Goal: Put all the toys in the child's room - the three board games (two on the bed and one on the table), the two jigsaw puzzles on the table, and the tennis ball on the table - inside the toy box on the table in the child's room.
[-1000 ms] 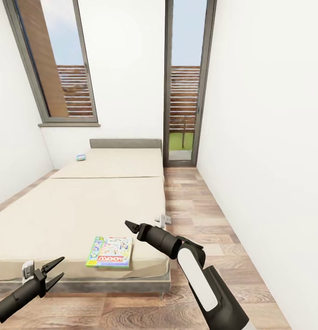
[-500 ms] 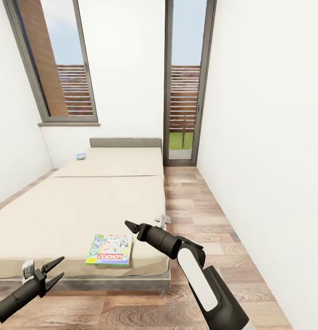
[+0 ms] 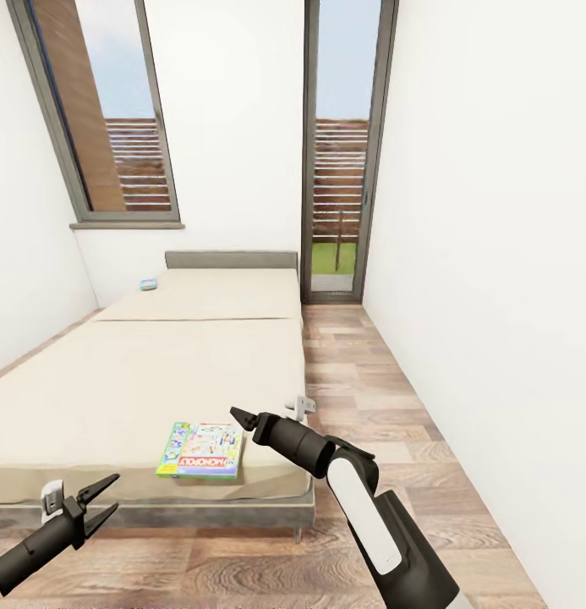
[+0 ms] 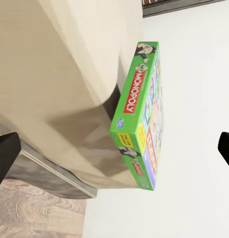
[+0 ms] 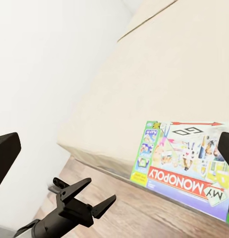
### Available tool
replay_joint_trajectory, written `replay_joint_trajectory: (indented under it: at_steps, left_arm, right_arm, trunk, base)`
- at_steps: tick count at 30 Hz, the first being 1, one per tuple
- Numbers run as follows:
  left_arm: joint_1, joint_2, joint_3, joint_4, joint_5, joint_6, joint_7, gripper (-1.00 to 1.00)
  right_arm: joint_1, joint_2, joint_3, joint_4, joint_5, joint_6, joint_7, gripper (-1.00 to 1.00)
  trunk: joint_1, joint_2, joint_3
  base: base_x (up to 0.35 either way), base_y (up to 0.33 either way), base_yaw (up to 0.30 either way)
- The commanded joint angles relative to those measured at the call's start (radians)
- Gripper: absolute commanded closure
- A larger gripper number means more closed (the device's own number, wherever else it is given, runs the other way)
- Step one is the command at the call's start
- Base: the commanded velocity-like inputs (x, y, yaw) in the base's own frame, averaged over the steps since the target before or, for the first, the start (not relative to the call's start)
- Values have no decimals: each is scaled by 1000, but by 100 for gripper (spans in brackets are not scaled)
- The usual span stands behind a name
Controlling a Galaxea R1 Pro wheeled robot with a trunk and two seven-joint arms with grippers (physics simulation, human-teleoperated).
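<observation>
The robot is facing a wide low bed (image 3: 140, 381) with a cream mattress, standing on a wood-plank floor (image 3: 360, 364) between white walls. A green Monopoly game box (image 3: 201, 451) is lying flat on the mattress near the bed's foot edge, close to the corner nearest the robot. The right hand (image 3: 239, 417) is hovering just beside the box, toward its right and slightly above the mattress, without touching it; its fingers are pointing toward the box, and how far apart they are standing cannot be told from the head view, though in the right wrist view the two fingertips are sitting at opposite edges of the picture with the box in view between them, indicating a wide spread. The left hand (image 3: 105, 497) is hanging lower, in front of the bed's grey padded edge (image 3: 199, 513) and to the left of the box, well apart from it, with its two pointed fingers spread wide and holding nothing. In the left wrist view the box (image 4: 140, 116) is appearing edge-on, overhanging the foot edge and resting on the mattress. A second, small blue-green game box (image 3: 149, 284) is lying far off near the headboard (image 3: 231, 259), by the window (image 3: 98, 110).
</observation>
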Motion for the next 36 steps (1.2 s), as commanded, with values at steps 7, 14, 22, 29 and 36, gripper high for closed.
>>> replay_joint_trajectory:
  at_steps: [7, 14, 22, 29, 36]
  left_arm:
    - [0, 0, -5, 0, 7, 9, -1, -100]
    - [0, -1, -5, 0, 7, 6, -3, -100]
    - [0, -3, -6, -1, 7, 3, -3, -100]
    - [0, -4, -6, -2, 7, 2, -4, -100]
    - [0, -6, -7, -10, 6, 0, -27, -100]
  right_arm:
    - [-1, 0, 0, -1, -1, 4, 2, -100]
    - [-1, -3, -1, -3, -1, 4, 2, -100]
    - [-1, -9, 1, -44, -1, 11, 15, -100]
    - [1, -19, 9, -96, -1, 14, 79, -100]
    - [1, -29, 13, -107, -1, 14, 110, -100]
  trunk:
    - [27, -50, -23]
    - [42, -78, -36]
    - [42, -78, -36]
    - [57, -106, -48]
    - [61, -113, -51]
  base:
    - [0, 0, 0]
    - [0, 0, 0]
    - [0, 0, 0]
    - [0, 0, 0]
    - [0, 0, 0]
